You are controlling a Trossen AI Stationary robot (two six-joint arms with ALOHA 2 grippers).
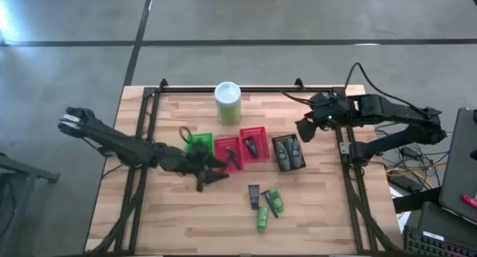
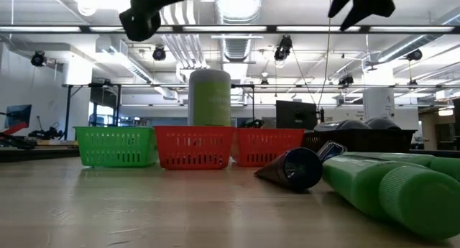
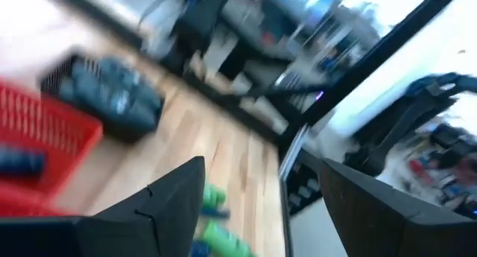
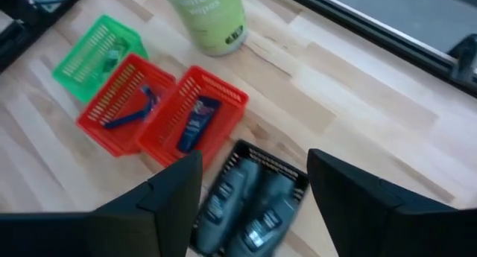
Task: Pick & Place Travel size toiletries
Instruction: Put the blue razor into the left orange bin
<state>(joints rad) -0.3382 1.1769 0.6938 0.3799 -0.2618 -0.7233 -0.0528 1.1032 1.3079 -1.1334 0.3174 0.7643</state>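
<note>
Left gripper [image 1: 212, 175], open and empty, hovers beside the red baskets [image 1: 240, 147]. Loose green tubes [image 1: 268, 208] lie lengthwise front-to-back on the tabletop [image 1: 171, 220]; right gripper [image 1: 304, 130] gapes empty.

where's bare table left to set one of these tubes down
Bare wood lies along the near edge left of the loose green tubes, and across the right side between the dark basket and the table's right rail. The middle row is crowded: green basket, two red baskets, the left gripper.
</note>
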